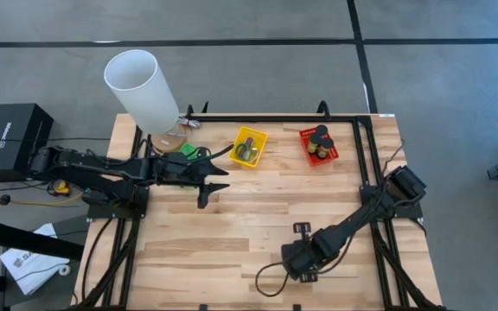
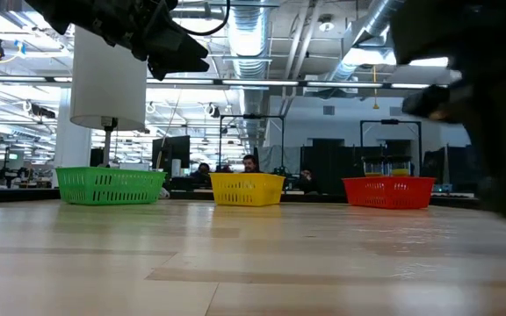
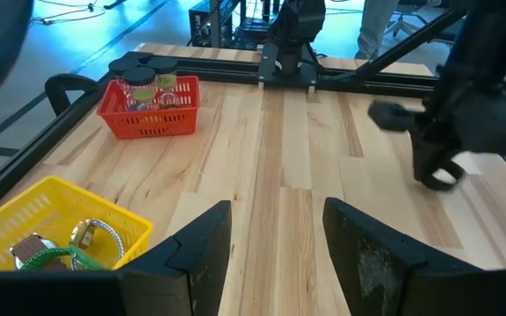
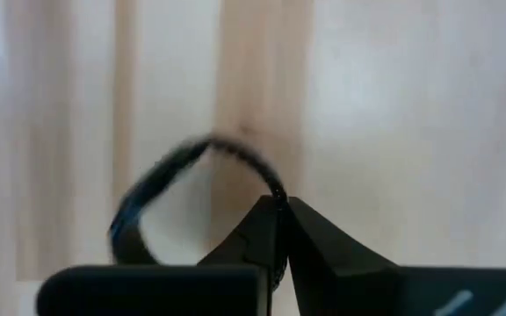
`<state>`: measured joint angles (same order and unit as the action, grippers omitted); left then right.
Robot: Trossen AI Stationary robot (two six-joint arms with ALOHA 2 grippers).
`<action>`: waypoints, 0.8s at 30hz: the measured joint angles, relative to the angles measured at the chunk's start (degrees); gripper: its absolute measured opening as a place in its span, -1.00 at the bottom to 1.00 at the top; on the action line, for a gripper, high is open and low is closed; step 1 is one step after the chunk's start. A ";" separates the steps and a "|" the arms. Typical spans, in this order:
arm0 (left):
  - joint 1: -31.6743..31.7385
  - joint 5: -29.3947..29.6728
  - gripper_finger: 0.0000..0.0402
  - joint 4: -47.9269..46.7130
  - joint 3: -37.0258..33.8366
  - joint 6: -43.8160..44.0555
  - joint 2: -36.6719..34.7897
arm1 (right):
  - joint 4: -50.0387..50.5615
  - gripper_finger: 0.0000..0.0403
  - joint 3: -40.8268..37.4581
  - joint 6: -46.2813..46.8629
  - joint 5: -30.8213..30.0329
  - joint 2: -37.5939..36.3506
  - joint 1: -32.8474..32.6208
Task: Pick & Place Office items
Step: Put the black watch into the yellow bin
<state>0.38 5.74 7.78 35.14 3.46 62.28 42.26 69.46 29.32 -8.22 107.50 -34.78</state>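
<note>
My right gripper (image 4: 280,207) points down over the near right part of the table and is shut on a thin black ring (image 4: 178,189). In the high view the loop beside that gripper (image 1: 301,263), toward the table's left, is the arm's own cable. The small dark shape just beyond it is part of that gripper. My left gripper (image 3: 275,233) hangs open above the table's far left, holding nothing, its fingers pointing toward the right. The yellow basket (image 1: 249,147) and red basket (image 1: 318,145) hold several office items. My right gripper pinches the black ring's thin rim (image 4: 273,188) between its two fingers, at their free ends. The fingers come from above, pointing down. The rest of the ring spreads out to one side of the fingers; whether it is clear of the table I cannot tell.
A green basket (image 1: 188,151), the yellow one and the red one stand in a row along the far edge. A big white cylinder (image 1: 141,86) rises at the far left corner. A black frame rail (image 1: 366,147) runs along the table's right side. Bare wood (image 1: 232,233) lies between the arms.
</note>
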 joint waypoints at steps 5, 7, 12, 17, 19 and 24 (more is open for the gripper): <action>0.00 0.01 -0.12 0.01 0.00 0.00 0.00 | 10.81 -0.98 5.67 0.23 -7.32 -0.17 0.22; 0.02 0.00 -0.12 0.01 0.00 0.01 0.02 | 12.21 -0.97 7.49 0.46 -10.55 -0.17 0.19; 0.01 0.02 -0.12 0.01 0.00 0.02 0.00 | 18.74 -0.93 10.84 1.16 -20.16 -0.22 1.02; 0.00 0.02 -0.12 0.01 0.00 0.02 0.00 | 28.09 -0.96 11.59 4.82 -27.74 -0.28 3.56; 0.01 0.02 -0.12 0.01 0.00 0.02 0.00 | 32.03 -0.96 11.59 7.34 -29.36 -0.29 4.50; 0.02 0.02 -0.12 0.01 0.00 0.02 0.00 | 40.93 -0.94 11.59 13.47 -35.57 -0.31 6.47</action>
<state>0.40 5.76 7.79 35.14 3.49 62.28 83.18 81.06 42.79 -43.79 107.20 -28.32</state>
